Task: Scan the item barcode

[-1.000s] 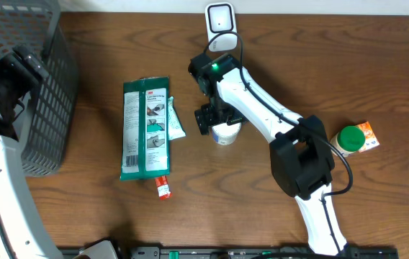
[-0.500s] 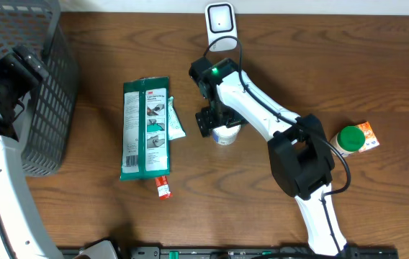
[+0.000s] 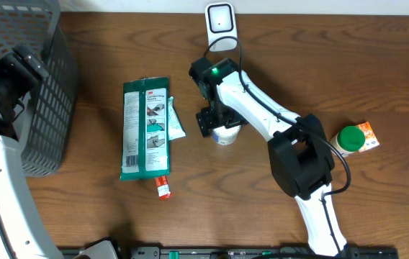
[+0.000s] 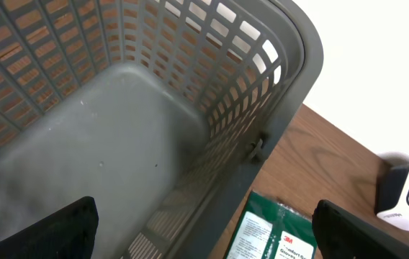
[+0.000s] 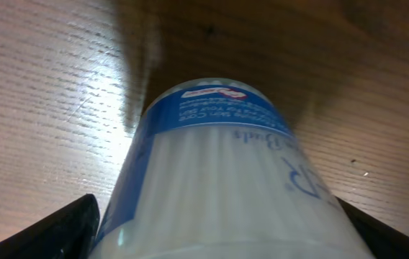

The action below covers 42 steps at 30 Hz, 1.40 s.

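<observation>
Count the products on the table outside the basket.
6: green 3M pack, centre-left; teal item against its right edge; tub under the right gripper; green-lidded jar and orange box, far right. The red bit below the pack is the sixth.

1. Grey mesh basket: far to the left of the right gripper, directly under the left gripper; slotted walls and a smooth grey floor.
2. Green pack: flat on the wood table, left of the right gripper, between it and the basket.
3. Small teal tube: against the pack's right edge, on the side nearest the right gripper.
4. Red-capped bit: at the pack's lower corner, left of the right gripper.
5. Green-lidded jar: well to the right of the right gripper, touching an orange box beyond it.
</observation>
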### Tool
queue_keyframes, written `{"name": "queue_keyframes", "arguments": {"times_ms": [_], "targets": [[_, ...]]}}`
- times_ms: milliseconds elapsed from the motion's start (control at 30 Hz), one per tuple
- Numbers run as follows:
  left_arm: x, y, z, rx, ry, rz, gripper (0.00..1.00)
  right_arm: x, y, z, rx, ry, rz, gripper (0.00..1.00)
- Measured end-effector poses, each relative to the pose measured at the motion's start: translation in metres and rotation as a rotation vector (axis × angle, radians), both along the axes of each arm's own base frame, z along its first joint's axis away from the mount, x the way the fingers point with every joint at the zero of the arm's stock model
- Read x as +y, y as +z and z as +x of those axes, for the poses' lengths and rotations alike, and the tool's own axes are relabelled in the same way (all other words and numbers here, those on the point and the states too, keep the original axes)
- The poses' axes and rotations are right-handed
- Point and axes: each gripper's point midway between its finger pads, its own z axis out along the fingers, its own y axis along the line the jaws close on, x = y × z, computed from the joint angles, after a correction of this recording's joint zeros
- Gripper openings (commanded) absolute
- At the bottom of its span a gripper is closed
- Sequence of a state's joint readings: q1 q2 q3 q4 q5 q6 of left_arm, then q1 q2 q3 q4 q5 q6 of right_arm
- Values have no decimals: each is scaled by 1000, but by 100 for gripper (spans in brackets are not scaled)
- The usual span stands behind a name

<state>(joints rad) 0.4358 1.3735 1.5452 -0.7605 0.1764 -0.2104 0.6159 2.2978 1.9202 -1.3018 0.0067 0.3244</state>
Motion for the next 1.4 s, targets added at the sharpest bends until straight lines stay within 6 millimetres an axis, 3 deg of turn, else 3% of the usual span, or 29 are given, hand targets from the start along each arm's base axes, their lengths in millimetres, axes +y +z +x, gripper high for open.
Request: {"name": "queue_keyframes", "arguments": {"times_ms": [267, 400, 567, 733, 1033, 1200, 1400], "targets": [[0, 0, 0, 0, 0, 0, 93, 6, 1, -8, 46, -13, 45, 92], [0, 0, 0, 0, 0, 0, 93, -1, 2, -9, 76, -73, 51, 94], [0, 0, 0, 0, 0, 0, 93, -10, 3, -3, 112, -179, 92, 94], [0, 0, 0, 0, 0, 0, 93, -6, 4, 0, 122, -203, 139, 91], [0, 0, 0, 0, -1, 0, 93, 4, 17, 11, 84, -110, 195, 80], [0, 0, 0, 0, 0, 0, 93, 13, 33, 28, 13, 10, 245, 81], [0, 0, 0, 0, 0, 0, 93, 9, 35, 27, 1, 170, 218, 88]]}}
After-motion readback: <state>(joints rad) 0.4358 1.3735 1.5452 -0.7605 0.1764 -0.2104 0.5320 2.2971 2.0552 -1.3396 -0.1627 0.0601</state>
